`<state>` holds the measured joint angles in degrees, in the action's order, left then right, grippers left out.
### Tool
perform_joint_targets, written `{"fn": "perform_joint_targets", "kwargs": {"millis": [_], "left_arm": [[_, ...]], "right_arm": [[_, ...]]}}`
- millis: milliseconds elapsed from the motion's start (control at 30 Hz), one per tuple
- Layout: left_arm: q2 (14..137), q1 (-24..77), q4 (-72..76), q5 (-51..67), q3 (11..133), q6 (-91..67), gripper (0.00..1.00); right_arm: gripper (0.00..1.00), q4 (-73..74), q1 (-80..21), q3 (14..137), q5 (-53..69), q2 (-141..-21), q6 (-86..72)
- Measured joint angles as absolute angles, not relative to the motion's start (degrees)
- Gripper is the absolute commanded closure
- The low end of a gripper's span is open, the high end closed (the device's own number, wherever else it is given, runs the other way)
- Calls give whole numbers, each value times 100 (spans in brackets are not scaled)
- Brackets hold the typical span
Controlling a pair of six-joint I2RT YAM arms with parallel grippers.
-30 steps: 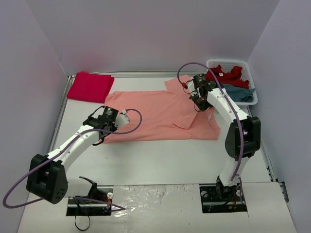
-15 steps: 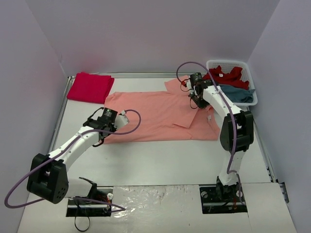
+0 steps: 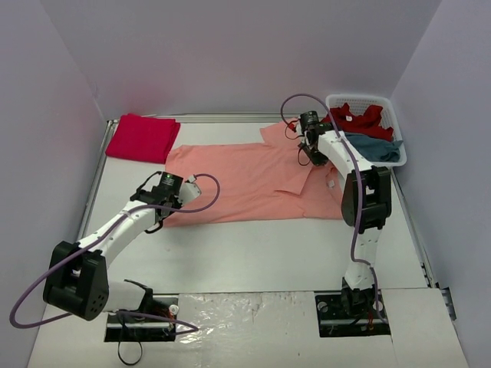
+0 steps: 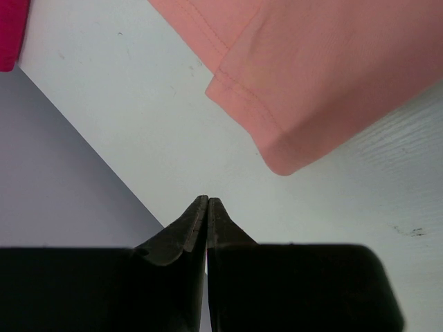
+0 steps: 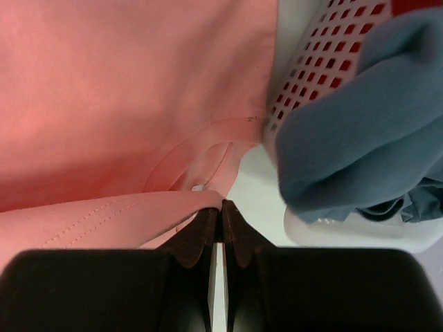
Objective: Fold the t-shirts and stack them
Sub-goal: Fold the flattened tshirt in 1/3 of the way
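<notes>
A salmon-orange short-sleeved cloth t-shirt (image 3: 245, 180) lies spread across the middle of the white table (image 3: 253, 245), with its collar end toward 3 o'clock and its hem end toward 9 o'clock. One sleeve points to 12 o'clock.

The right gripper (image 5: 221, 205) is over the 2 o'clock part of this shirt, just beside the white plastic slotted basket (image 3: 360, 97). Its jaws are pinched together on a folded edge of the salmon cloth. From above, a flap of the shirt's collar side lies doubled over, running up to that claw.

The left gripper (image 4: 208, 200) is at the shirt's 8 o'clock corner. Its jaws meet tip to tip with nothing between them. In the left wrist view the shirt's doubled-over corner lies flat on the table toward 1 o'clock of the tips, near them but not touching.

At the table's 10 o'clock corner a folded crimson red cloth t-shirt (image 3: 142, 138) lies flat, just beside the salmon shirt's far hem corner.

The basket stands at the table's 2 o'clock corner. It holds a crumpled crimson red t-shirt (image 3: 357, 116) at its 12 o'clock end and a dusty teal-blue t-shirt (image 3: 377, 147) at its 6 o'clock end. In the right wrist view, the teal-blue cloth bulges over the basket's rim.
</notes>
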<state>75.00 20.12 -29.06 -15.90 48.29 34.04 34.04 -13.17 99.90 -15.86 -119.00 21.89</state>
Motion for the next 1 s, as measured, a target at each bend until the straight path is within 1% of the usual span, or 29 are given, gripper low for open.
{"fn": "perform_joint_targets", "kwargs": {"millis": [33, 67, 133, 167, 267, 333, 433, 667, 833, 1000], "left_arm": [[7500, 1997, -2904, -1588, 4818, 3402, 98], [7494, 1981, -2904, -1586, 4810, 3391, 98], [7476, 1964, -2904, -1555, 4810, 3365, 97], [7456, 1951, -2904, -1533, 4807, 3354, 97], [7376, 1946, -2908, -1496, 4799, 3277, 96], [7332, 1946, -2908, -1483, 4799, 3238, 95], [7269, 1946, -2910, -1481, 4790, 3183, 95], [7019, 1826, -2982, -1262, 4692, 2930, 95], [6827, 1651, -2993, -1035, 4689, 2821, 95], [6836, 1520, -3024, -908, 4692, 2766, 95]], "right_arm": [[100, 3385, -1304, 10064, -1586, -11952, 2189], [90, 3371, -1286, 10145, -1590, -11994, 2191], [67, 3330, -1271, 10237, -1603, -12064, 2180], [58, 3297, -1271, 10243, -1610, -12079, 2202], [49, 3306, -1227, 10243, -1597, -12092, 2250], [48, 3304, -1212, 10243, -1542, -12092, 2252], [49, 3256, -1203, 10145, -1446, -12055, 2281], [50, 3229, -1269, 9428, -1013, -11509, 2545], [54, 3229, -1542, 8932, -674, -11102, 2773], [54, 3229, -1804, 8646, -401, -11030, 2921]]}}
